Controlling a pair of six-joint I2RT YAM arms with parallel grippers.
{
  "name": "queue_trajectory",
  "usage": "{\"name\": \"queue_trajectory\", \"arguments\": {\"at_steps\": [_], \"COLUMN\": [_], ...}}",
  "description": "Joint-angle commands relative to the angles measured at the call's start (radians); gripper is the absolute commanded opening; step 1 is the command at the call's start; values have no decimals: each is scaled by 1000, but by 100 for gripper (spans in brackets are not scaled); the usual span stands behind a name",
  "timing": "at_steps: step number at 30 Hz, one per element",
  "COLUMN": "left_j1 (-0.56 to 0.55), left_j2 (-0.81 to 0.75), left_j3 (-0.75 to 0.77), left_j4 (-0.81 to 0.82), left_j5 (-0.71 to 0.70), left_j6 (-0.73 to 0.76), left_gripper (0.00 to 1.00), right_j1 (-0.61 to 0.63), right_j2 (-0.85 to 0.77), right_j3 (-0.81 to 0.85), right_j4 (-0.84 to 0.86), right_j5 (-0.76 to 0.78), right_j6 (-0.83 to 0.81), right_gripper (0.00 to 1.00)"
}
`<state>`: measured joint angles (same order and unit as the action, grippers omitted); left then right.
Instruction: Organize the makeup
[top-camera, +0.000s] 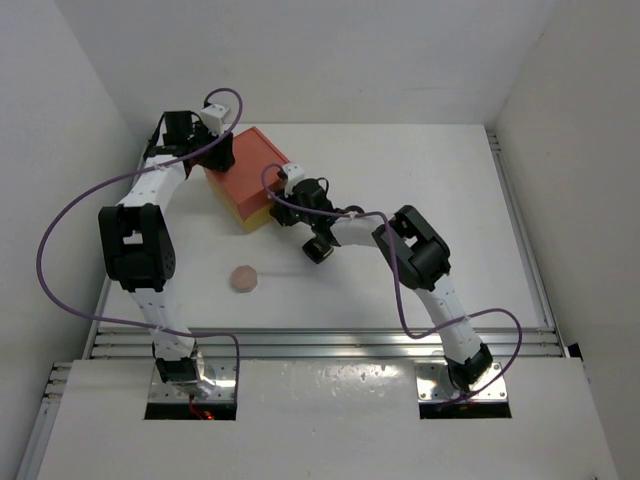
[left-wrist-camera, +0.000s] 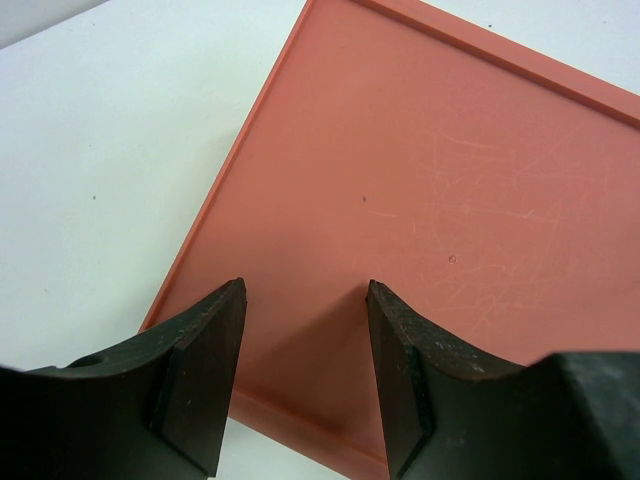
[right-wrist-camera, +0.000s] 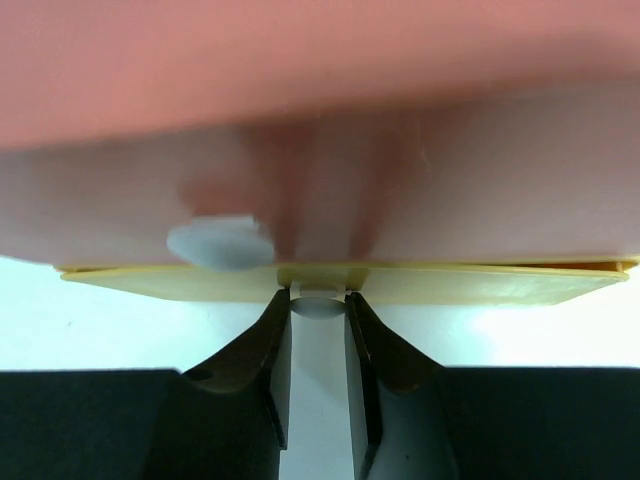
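Pink disc (top-camera: 244, 279) untouched, right tool (right-wrist-camera: 318, 312) pinching drawer knob (right-wrist-camera: 318, 303), left tool (left-wrist-camera: 306, 290) spread

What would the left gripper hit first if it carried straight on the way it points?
The flat top of the orange-red drawer box: the left gripper points its open fingers down onto it, with nothing between. How near they are is unclear.

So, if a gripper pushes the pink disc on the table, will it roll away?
Probably not: the pink disc lies flat on the table, so it should slide. It looks small, so likely light; its low edge may be hard to pinch.
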<state>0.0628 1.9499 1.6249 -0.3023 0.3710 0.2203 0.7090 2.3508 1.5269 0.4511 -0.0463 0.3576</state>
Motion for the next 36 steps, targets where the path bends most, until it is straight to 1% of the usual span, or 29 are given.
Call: {"name": "queue_trajectory", "arguments": {"at_steps": [1,5,6,8,9,10,15,19,25,27,28,30,32,34,35,36], "left_j1": [15,15,15,15,15,15,15,15,15,15,15,15,15,15,15,15], "left_j2": [92,92,92,92,92,92,92,92,101,101,101,101,101,101,101,101], "left_j3": [-59,-59,-59,-59,-50,-49,-49,-49,-40,-40,-40,-40,-40,-40,-40,-40], "left_j4": [-215,-215,-215,-215,-215,-215,-215,-215,-215,-215,-215,-215,-215,-215,-215,-215], "left_j5": [-20,-10,-10,-10,-10,-10,-10,-10,-20,-20,-20,-20,-20,-20,-20,-20], "left_j6": [-10,-10,-10,-10,-10,-10,-10,-10,-10,-10,-10,-10,-10,-10,-10,-10], "left_gripper": [57,57,57,57,57,57,57,57,57,57,57,57,57,57,57,57], "right_j1": [0,1,1,1,3,3,7,9,9,9,9,9,3,-8,-11,-14], "right_j2": [-56,-117,-151,-186,-199,-238,-326,-392,-420,-438,-441,-452,-475,-504,-516,-551], "right_j3": [-51,-134,-187,-217,-261,-280,-401,-459,-488,-501,-501,-493,-488,-497,-502,-495], "right_j4": [54,70,86,92,95,95,87,81,52,37,32,-1,-21,-23,-28,-66], "right_j5": [-35,-70,-82,-99,-115,-133,-178,-185,-220,-245,-254,-270,-270,-262,-253,-257], "right_j6": [-35,-54,-52,-57,-63,-75,-94,-100,-103,-105,-106,-117,-115,-109,-97,-89], "right_gripper": [0,0,0,0,0,0,0,0,0,6,26,40,53,61,70,73]}}
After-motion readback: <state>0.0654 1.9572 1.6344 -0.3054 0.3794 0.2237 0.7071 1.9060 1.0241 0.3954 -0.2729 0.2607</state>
